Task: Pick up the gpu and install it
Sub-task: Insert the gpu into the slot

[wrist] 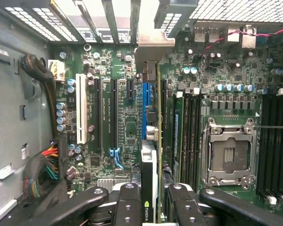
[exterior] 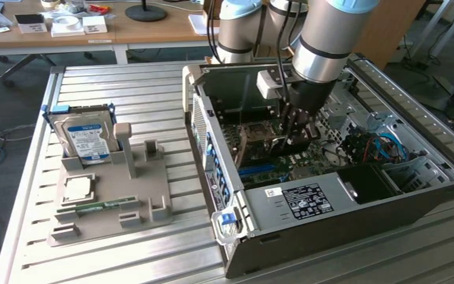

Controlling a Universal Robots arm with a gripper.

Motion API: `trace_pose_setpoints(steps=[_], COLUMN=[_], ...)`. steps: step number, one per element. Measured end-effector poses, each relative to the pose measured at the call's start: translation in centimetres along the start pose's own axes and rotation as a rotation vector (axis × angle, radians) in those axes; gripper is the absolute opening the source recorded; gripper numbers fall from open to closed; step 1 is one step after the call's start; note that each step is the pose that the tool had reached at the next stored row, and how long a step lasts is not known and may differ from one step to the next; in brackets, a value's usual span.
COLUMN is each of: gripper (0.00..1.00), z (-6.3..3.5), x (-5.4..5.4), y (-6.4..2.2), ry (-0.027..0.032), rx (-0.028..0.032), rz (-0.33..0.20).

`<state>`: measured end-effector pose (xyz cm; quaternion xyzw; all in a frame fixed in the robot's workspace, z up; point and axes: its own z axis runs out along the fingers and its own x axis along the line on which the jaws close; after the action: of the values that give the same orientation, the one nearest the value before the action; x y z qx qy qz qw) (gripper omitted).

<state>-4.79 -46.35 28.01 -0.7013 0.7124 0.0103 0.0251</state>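
The gpu is standing on edge above the motherboard inside the open computer case, centre right in the exterior view, with the gripper clamping it. In that view's lower left, a grey tray on the desk is holding a hard drive and a memory stick.

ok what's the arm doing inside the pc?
The robot arm is reaching down into the open computer case. Its claw is closed on the graphics card, held edge-on over the motherboard. The card runs along the blue slot, with its metal bracket toward the case's back grille. I can't tell whether it is seated. On the table beside the case, the grey tray holds a hard drive and a memory stick.
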Motion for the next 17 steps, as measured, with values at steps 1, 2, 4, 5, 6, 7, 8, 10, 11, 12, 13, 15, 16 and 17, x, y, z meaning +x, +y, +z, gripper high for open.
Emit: trace_pose_setpoints(steps=[1, 2, 4, 5, 6, 7, 8, 10, 11, 12, 13, 15, 16, 17], gripper=[0.27, 0.27, 0.27, 0.27, 0.27, 0.27, 0.27, 0.27, 0.27, 0.27, 0.27, 0.27, 0.27, 0.27], z=[0.02, 0.02, 0.03, 0.03, 0.04, 0.10, 0.19, 0.37, 0.42, 0.44, 0.45, 0.47, 0.47, 0.47], x=[0.0, 0.0, 0.0, 0.0, 0.0, 0.0, 0.0, 0.0, 0.1, 0.1, 0.1, 0.1, 0.1, 0.1], y=[0.12, 0.22, 0.38, 0.46, 0.49, 0.50, 0.53, 0.63, 0.71, 0.86, 1.01, 1.24, 1.27, 1.29], ry=[0.0000, 0.0000, -0.0001, 0.0000, 0.0003, 0.0002, 0.0003, 0.0004, 0.0004, 0.0004, 0.0003, 0.0004, 0.0006, 0.0010], rx=[0.0000, 0.0000, 0.0000, 0.0000, 0.0000, 0.0000, 0.0000, 0.0000, 0.0000, -0.0001, 0.0000, 0.0000, 0.0000, -0.0001], rz=[0.000, 0.000, 0.000, 0.000, 0.000, 0.000, 0.000, 0.000, 0.000, 0.000, 0.000, 0.000, 0.000, 0.000])
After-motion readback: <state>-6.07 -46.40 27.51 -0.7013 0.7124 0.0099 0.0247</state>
